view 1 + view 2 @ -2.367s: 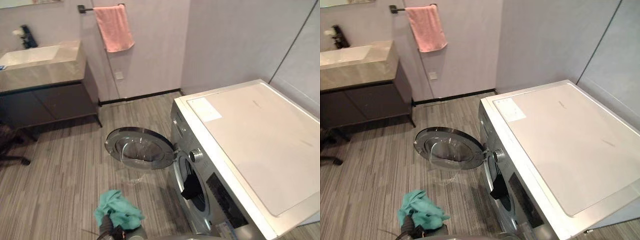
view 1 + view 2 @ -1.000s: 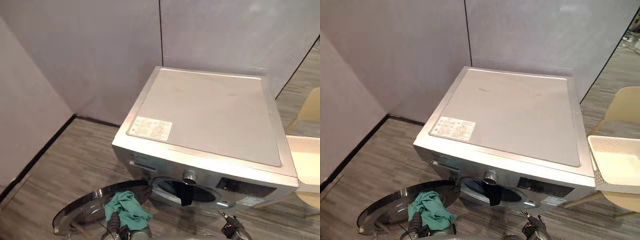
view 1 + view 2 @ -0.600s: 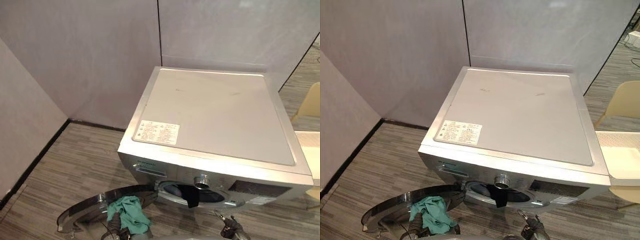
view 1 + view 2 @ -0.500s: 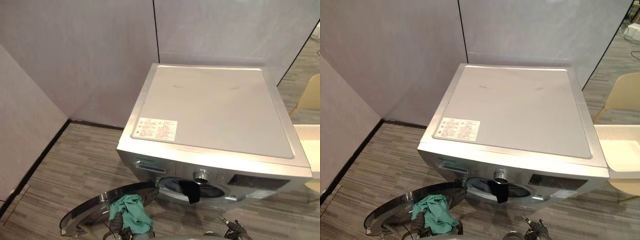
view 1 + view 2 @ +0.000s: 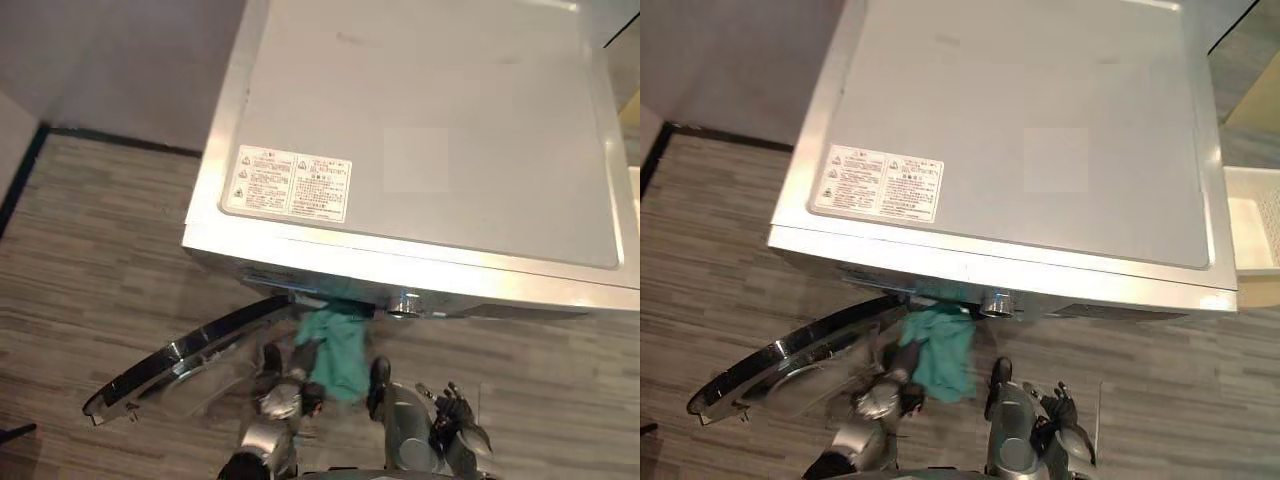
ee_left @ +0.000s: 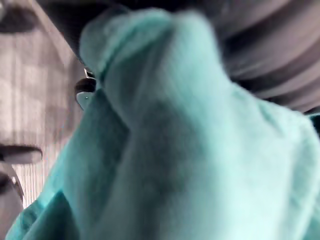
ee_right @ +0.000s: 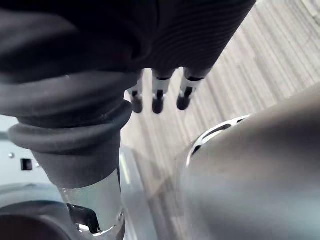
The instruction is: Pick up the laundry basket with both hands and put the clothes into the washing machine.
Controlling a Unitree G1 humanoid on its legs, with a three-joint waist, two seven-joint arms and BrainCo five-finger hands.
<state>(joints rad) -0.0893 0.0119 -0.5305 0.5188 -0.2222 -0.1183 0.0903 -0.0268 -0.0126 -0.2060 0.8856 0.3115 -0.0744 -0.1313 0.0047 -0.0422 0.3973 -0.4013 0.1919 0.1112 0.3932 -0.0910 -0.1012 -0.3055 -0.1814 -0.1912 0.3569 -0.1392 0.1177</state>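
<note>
Plank floor (image 5: 80, 230) open leftward, teal cloth (image 5: 335, 352) at washing machine (image 5: 420, 130) edge, left hand (image 5: 284, 393) apparently gripping it, right hand (image 5: 455, 425) slack-fingered.

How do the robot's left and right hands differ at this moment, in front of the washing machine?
The left hand is closed on the teal cloth; the right hand holds nothing, its fingers relaxed. The left hand is at the washing machine opening, beside the open door; the right hand hangs back, farther from the opening. Both are low over the striped floor in front of the machine.
</note>
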